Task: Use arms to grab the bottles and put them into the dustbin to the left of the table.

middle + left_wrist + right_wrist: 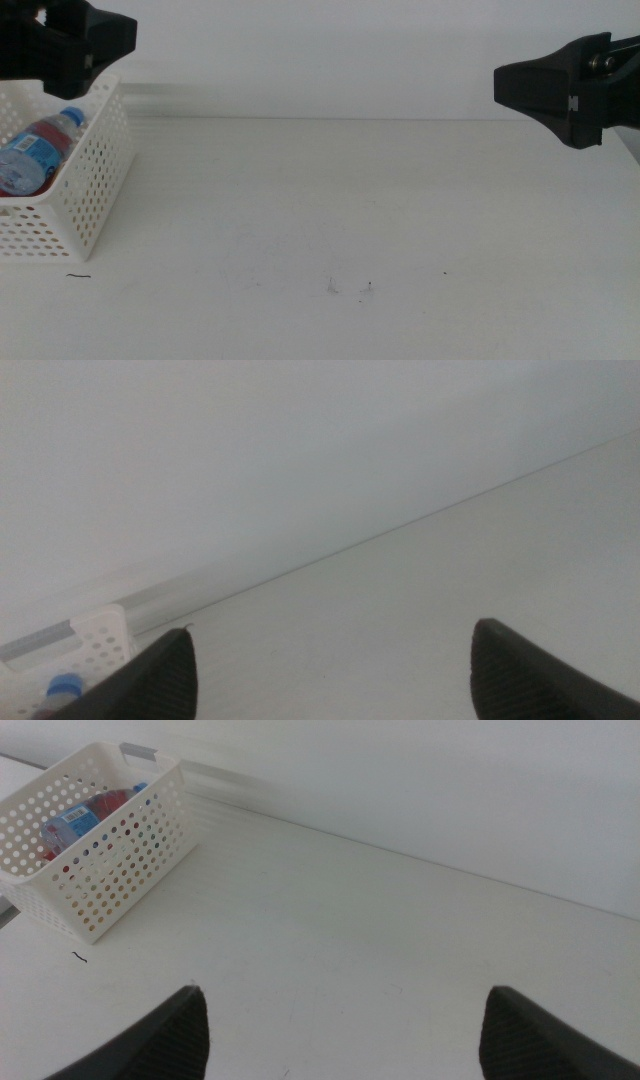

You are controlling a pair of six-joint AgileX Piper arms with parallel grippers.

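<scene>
1. Dustbin [85, 190]: a white perforated basket at the left edge of the middle view, standing on the white table [350, 200].
2. Contents: a clear water bottle [35, 150] with a blue cap lies tilted inside the basket; something red shows beneath it and through the holes, too hidden to name. No bottle is visible on the tabletop.
3. Left gripper [330, 665]: raised at the upper left of the middle view, above the basket; its jaws are spread and hold nothing.
4. Right gripper [345, 1030]: raised at the upper right of the middle view, well apart from the basket; jaws spread, nothing between them.
5. Judged step: the deposits appear complete. With nothing visibly left to grasp, the next move probably calls only for parking both arms.
</scene>
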